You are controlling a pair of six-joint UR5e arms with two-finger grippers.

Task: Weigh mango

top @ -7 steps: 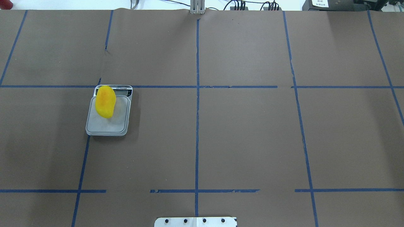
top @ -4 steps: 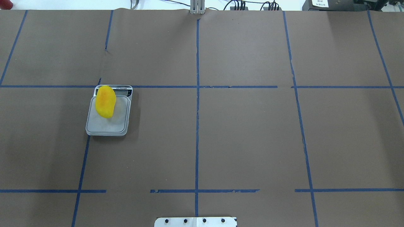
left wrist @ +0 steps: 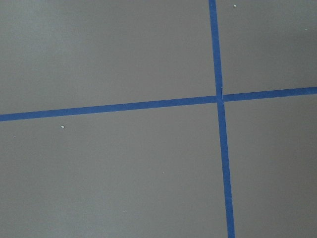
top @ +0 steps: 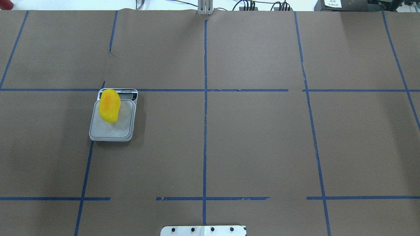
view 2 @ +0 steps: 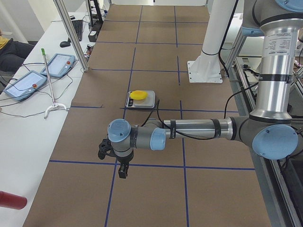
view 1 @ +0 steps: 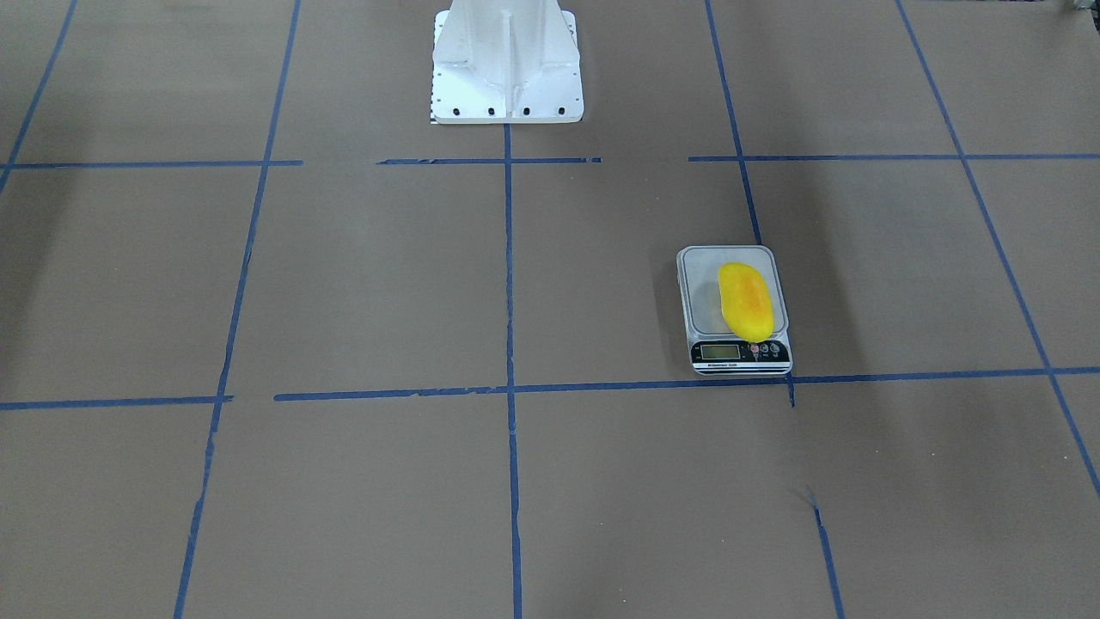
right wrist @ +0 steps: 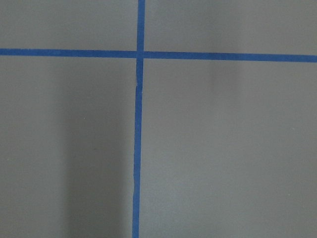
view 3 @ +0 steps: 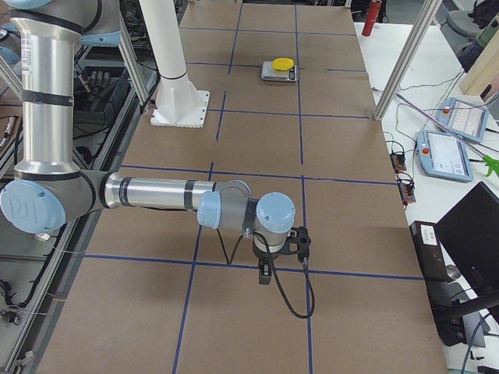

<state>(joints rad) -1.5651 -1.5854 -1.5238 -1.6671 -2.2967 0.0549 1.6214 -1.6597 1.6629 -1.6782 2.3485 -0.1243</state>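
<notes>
The mango (top: 109, 105), yellow with an orange blush, lies on the kitchen scale (top: 111, 131), at the display end of the platform and partly over the display. Both also show in the front view, the mango (view 1: 746, 301) on the scale (view 1: 703, 297), and small in the side views (view 2: 138, 95) (view 3: 283, 63). My left gripper (view 2: 112, 158) hangs over bare table far from the scale, seen only from the side. My right gripper (view 3: 284, 245) is likewise far off. I cannot tell whether either is open or shut. Both wrist views show only brown table and blue tape.
The robot's white pedestal (view 1: 507, 69) stands at the table's middle edge. Blue tape lines (top: 205, 98) divide the brown table into squares. A side bench holds teach pendants (view 2: 21, 82) and cables; a red object (view 2: 12, 201) lies near it.
</notes>
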